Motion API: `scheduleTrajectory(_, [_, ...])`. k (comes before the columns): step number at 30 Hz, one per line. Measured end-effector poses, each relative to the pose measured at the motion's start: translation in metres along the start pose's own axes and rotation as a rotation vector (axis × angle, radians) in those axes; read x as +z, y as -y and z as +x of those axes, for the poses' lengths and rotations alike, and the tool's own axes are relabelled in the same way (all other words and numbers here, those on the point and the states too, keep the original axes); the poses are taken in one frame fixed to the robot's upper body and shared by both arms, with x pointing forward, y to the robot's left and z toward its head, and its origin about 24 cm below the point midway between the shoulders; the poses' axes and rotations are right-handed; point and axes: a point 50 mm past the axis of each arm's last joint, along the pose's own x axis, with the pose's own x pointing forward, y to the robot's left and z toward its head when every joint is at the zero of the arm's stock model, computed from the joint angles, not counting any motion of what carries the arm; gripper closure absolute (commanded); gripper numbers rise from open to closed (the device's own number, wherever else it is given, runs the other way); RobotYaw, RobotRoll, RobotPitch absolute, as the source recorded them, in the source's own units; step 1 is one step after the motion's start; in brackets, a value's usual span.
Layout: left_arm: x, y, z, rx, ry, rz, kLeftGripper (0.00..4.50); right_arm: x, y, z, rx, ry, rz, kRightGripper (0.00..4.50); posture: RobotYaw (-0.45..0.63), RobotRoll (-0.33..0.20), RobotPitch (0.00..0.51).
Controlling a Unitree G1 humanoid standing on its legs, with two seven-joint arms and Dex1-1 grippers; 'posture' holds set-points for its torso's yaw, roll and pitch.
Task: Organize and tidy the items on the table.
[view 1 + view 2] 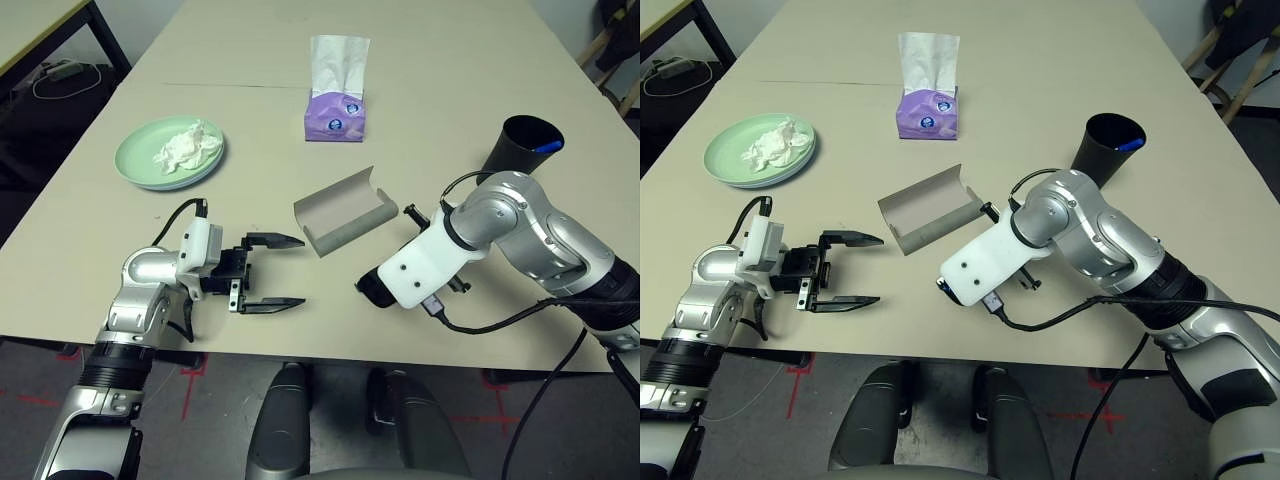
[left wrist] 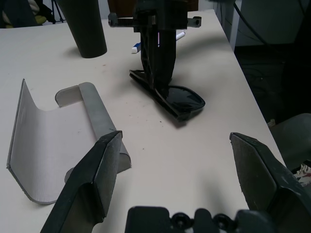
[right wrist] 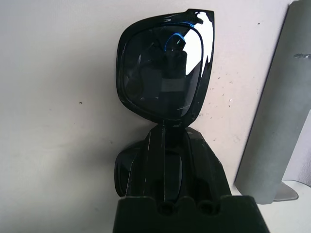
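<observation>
Beside curved grey case, glossy sunglasses

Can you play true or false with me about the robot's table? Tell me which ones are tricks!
1. The right gripper is shut on the sunglasses. True.
2. The glasses case is closed. False: it lies open on the table.
3. The tissue sits on a green plate. True.
4. The left gripper holds a pen. False: its fingers are wide open and hold nothing.
5. The black cup is lying on its side. False: it stands upright, with something blue inside.
</observation>
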Motion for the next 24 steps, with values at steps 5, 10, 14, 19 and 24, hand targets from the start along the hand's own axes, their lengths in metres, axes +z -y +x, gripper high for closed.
scheduleTrajectory(5, [0.000, -0.001, 0.000, 0.015, 0.001, -0.004, 0.00, 0.002, 0.022, -0.036, -0.115, -0.008, -0.039, 4.13, 0.18, 0.000, 0.153])
scheduleTrajectory(10, [0.000, -0.003, -0.001, 0.069, 0.002, -0.016, 0.00, 0.006, 0.044, -0.052, -0.203, 0.010, -0.053, 4.13, 0.19, 0.000, 0.150])
scheduleTrajectory(14, [-0.001, -0.006, 0.000, 0.127, 0.000, -0.032, 0.00, 0.002, 0.057, -0.041, -0.255, 0.019, -0.041, 4.13, 0.21, 0.000, 0.150])
scheduleTrajectory(19, [0.002, -0.008, 0.003, 0.175, 0.005, -0.042, 0.00, -0.004, 0.071, -0.024, -0.281, -0.006, -0.041, 4.13, 0.22, 0.000, 0.155])
scheduleTrajectory(24, [0.006, -0.010, 0.004, 0.220, 0.012, -0.073, 0.00, -0.002, 0.086, -0.017, -0.321, -0.022, -0.069, 4.13, 0.24, 0.000, 0.159])
